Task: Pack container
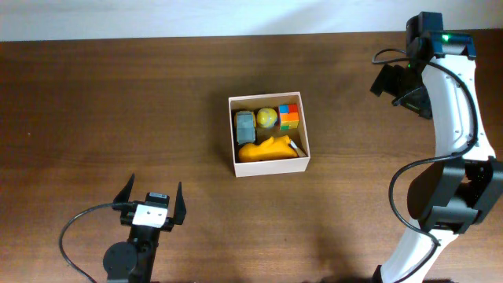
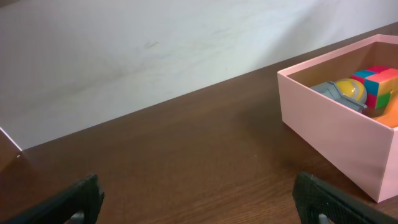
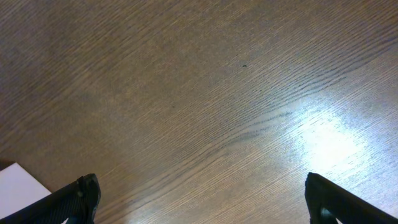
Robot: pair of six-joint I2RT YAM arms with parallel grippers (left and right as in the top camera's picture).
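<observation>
The container (image 1: 233, 137) is a square white-walled box at the middle of the table. Inside it lie a grey toy car (image 1: 244, 126), a yellow ball (image 1: 267, 117), a multicoloured cube (image 1: 289, 116) and a yellow-orange toy (image 1: 269, 149). The left wrist view shows the container's near wall (image 2: 329, 134) at the right, with the ball (image 2: 350, 91) and cube (image 2: 380, 84) peeking over it. My left gripper (image 1: 151, 196) is open and empty, near the front left, well short of the container. My right gripper (image 1: 393, 82) is open and empty, raised at the far right.
Dark wood table (image 1: 118, 110) all round the container. A white wall edge runs along the back (image 1: 157, 20). A white corner shows at the lower left of the right wrist view (image 3: 18, 183). The right arm's white links (image 1: 452, 118) stand along the right side.
</observation>
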